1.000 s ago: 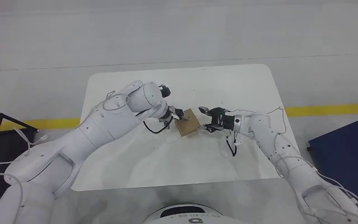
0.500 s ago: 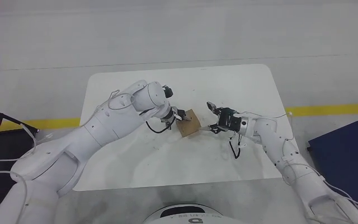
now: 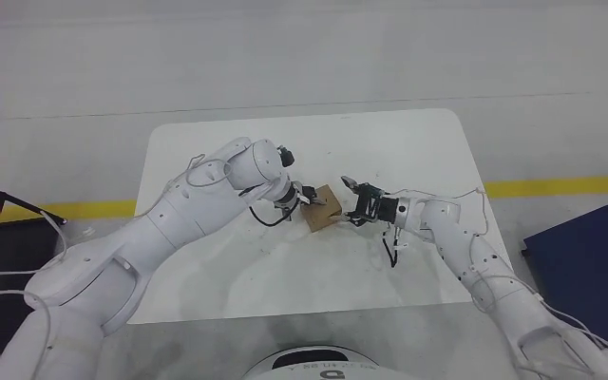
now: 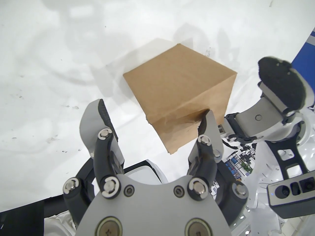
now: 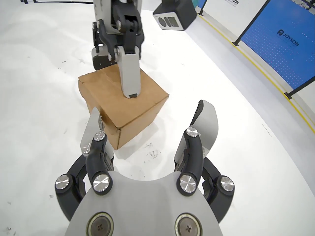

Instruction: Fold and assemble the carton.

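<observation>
Top view: your carton (image 3: 320,207) sits mid-way across the tabletop (image 3: 237,275). The right gripper (image 3: 346,200), drawn back a half-second ago, is again at its right edge, likely to press a side home. Left wrist view: the left gripper (image 4: 155,110) has its fingers wide, one tip pinning the carton, nothing clasped. Right wrist view: fingers wide, empty.

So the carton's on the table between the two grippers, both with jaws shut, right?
Not shut. The wrist views show the left gripper and the right gripper with jaws open. The carton is on the table between them.
</observation>
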### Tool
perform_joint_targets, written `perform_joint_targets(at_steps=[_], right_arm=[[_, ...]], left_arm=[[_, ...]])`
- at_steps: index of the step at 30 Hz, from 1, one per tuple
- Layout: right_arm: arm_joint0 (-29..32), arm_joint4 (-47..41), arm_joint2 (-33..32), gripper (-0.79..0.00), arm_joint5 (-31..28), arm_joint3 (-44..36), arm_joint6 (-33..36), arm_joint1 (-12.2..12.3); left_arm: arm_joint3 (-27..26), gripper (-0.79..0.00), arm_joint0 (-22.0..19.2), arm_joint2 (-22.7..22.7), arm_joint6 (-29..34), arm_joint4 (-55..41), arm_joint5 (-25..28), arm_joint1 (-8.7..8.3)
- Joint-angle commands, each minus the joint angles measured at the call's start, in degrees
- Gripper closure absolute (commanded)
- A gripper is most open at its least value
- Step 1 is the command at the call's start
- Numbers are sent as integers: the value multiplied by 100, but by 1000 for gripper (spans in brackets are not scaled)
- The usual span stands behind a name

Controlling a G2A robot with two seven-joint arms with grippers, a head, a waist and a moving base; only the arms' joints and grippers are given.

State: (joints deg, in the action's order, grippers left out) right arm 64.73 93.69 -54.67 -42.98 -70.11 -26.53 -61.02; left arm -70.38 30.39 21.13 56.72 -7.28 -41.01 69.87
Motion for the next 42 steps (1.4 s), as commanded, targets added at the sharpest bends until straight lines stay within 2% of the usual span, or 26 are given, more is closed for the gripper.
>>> perform_joint_targets(at_steps=[1, 9, 16, 24, 34, 39, 42], right_arm=[[-21, 21, 73, -631, 21, 8, 7, -21], [-76, -54, -99, -613, 169, 281, -103, 5], [-18, 41, 12, -594, 143, 68, -5, -8], [-105, -131, 2, -536, 276, 271, 201, -47], [-13, -160, -133, -471, 153, 74, 121, 6], [16, -142, -153, -443, 185, -49, 147, 13], [21, -100, -166, -453, 190, -114, 184, 21]], left_arm=[[-20, -650, -1, 14, 19, 43, -24, 0], [-58, -625, 23, 64, 102, 152, -25, 8], [-73, -610, 51, 95, 150, 216, -16, 33], [-32, -603, 123, 155, 171, 254, 17, 48], [-43, -653, 233, 352, 138, 173, 148, 40], [-54, -683, 326, 559, 79, 81, 264, -10], [-87, -696, 416, 733, 20, 6, 357, -65]])
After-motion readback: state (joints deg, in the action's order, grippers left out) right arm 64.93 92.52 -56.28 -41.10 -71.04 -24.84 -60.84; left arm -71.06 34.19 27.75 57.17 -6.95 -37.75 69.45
